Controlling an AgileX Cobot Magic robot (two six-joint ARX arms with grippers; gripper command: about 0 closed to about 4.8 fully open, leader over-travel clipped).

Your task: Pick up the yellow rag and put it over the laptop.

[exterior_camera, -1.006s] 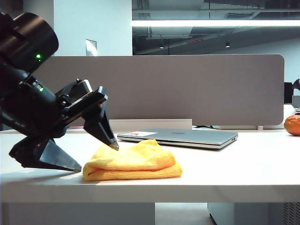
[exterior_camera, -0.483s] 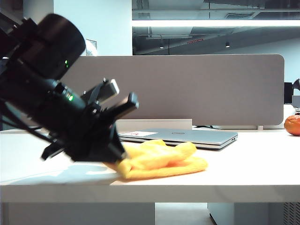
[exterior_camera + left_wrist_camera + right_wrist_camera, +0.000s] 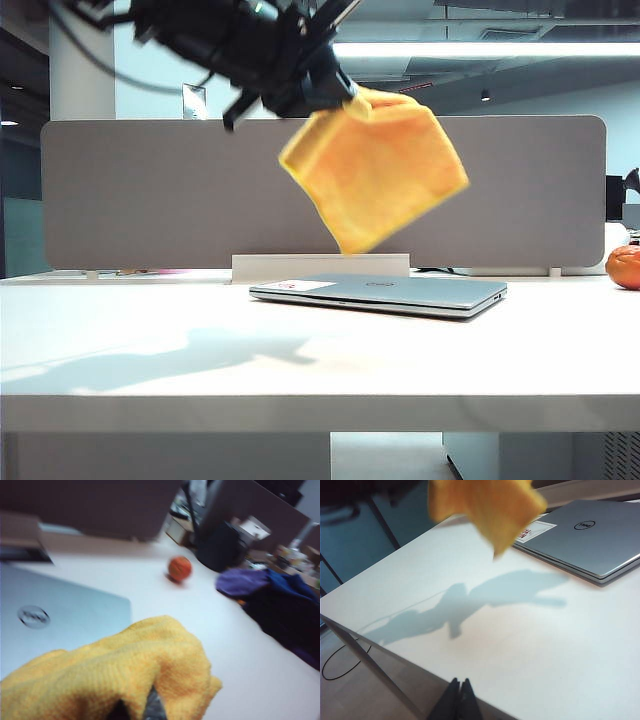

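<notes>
The yellow rag (image 3: 375, 170) hangs high in the air above the laptop (image 3: 400, 292), pinched at one corner by my left gripper (image 3: 340, 92), which is shut on it. In the left wrist view the yellow rag (image 3: 110, 675) drapes over the jaws and hides most of them, with the silver laptop (image 3: 65, 615) lying closed below it. My right gripper (image 3: 459, 682) is shut and empty, hovering over the near table edge, away from the rag. In the right wrist view the rag (image 3: 485, 505) hangs next to the laptop (image 3: 590, 535).
A round orange fruit (image 3: 625, 267) sits at the table's far right. A grey partition (image 3: 520, 190) runs behind the laptop. Dark and purple cloth (image 3: 280, 600) lies at the table's side in the left wrist view. The white table (image 3: 150, 350) spreads in front of the laptop.
My left gripper closed on the rag as it lay on the table, then rose up and to the right, lifting the rag clear above the laptop. The right arm stayed still.
</notes>
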